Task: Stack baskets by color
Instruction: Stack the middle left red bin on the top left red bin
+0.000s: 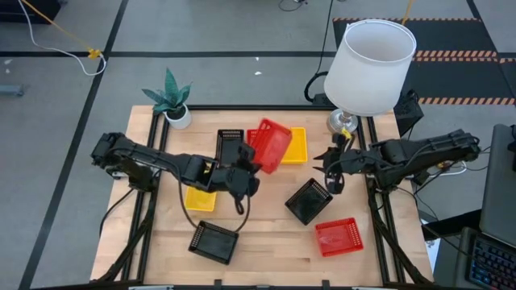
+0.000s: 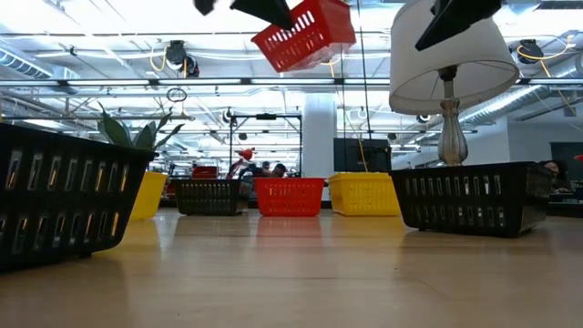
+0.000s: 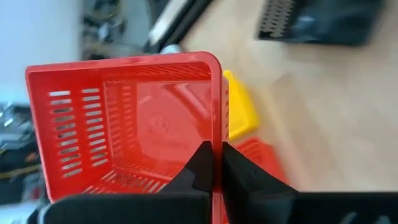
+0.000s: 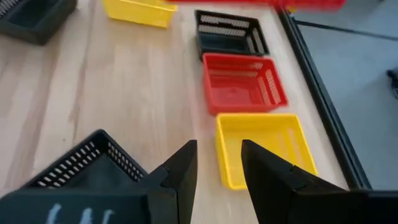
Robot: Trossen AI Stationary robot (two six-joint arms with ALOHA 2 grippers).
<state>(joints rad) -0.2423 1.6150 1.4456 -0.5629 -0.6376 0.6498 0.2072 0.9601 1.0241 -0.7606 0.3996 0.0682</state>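
Observation:
My left gripper (image 1: 244,171) is shut on a red basket (image 1: 272,145), held high above the table's far middle and also seen in the low view (image 2: 305,35). Beneath it, a black basket (image 4: 230,31), a red basket (image 4: 242,81) and a yellow basket (image 4: 264,146) sit in a row on their bases. Other baskets on the table: a yellow one (image 1: 201,198), a black one (image 1: 214,242), another black one (image 1: 309,201) and a red one (image 1: 339,237). My right gripper (image 1: 332,176) hangs open above the right side with nothing between its fingers. My left gripper pinches one side wall of the red basket at its rim (image 3: 216,124), one finger (image 3: 200,167) inside the basket and the other (image 3: 241,175) outside. The basket is lifted clear of the table and tilted, its open top turned toward the wrist.
A lamp with a white shade (image 1: 371,64) stands at the table's far right corner. A small potted plant (image 1: 171,101) stands at the far left corner. Bare wood (image 1: 270,242) lies at the near middle between the baskets.

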